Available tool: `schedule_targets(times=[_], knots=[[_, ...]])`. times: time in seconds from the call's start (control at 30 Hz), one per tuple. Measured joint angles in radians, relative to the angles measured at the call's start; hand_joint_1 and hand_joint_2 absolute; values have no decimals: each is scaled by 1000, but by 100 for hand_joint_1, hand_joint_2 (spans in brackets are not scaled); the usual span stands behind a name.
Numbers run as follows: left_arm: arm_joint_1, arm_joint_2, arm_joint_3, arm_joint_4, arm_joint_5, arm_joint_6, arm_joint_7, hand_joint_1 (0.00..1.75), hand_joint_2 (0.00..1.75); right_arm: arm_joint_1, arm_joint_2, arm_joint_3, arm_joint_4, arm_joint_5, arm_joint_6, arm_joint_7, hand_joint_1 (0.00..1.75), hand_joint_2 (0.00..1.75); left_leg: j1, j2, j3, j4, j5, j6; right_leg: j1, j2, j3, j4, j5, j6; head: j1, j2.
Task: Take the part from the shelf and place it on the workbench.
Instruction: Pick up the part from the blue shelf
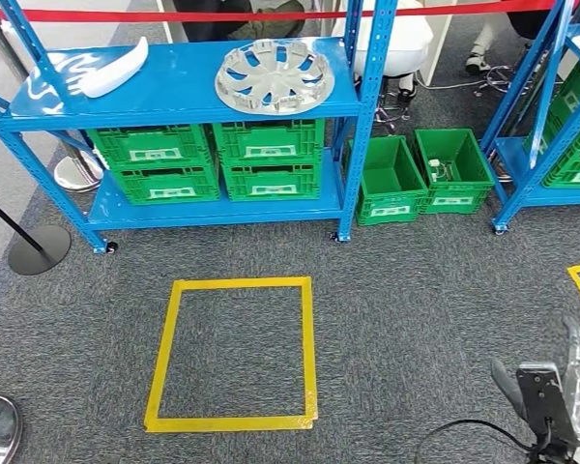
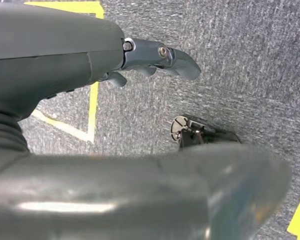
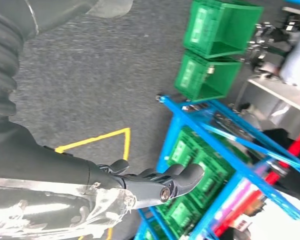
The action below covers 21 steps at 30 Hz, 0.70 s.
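Floor was grey carpet [image 1: 390,319] with a yellow tape square [image 1: 234,353] marked in front of the blue shelf [image 1: 185,87]. Top shelf held a silver wheel cover [image 1: 274,74] near its right end and a white curved part [image 1: 116,68] near the left end, well apart. Lower level was packed with green crates [image 1: 216,159]; two more green bins [image 1: 421,176] sat on the floor just beside the shelf's right post. Red barrier tape [image 1: 273,14] ran behind. A black round stand base [image 1: 39,248] stood off the shelf's left corner. Left robot hand [image 2: 156,57] hung over carpet, fingers out, holding nothing. Right robot hand [image 3: 156,182] was low at right, fingers loosely curled, holding nothing.
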Motion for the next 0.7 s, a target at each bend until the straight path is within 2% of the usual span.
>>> schedule_targets(times=[0.17,0.4,0.7], knots=[[1,12,-11,0,-22,-15,18,0,0,-26,-119,70,-67,36,38,83,0,175,-1,0,-1,0,0,1,-1,0,0,0,1,2,0,0],[0,26,-22,0,-46,-26,39,0,0,-92,-290,281,-98,126,81,201,0,175,-2,0,-1,0,3,3,-2,0,0,0,3,3,0,0],[-1,33,-22,0,-64,-22,52,0,0,-173,-417,544,-110,153,138,291,0,175,-4,0,-5,5,1,6,-5,0,-2,-1,5,6,0,0]])
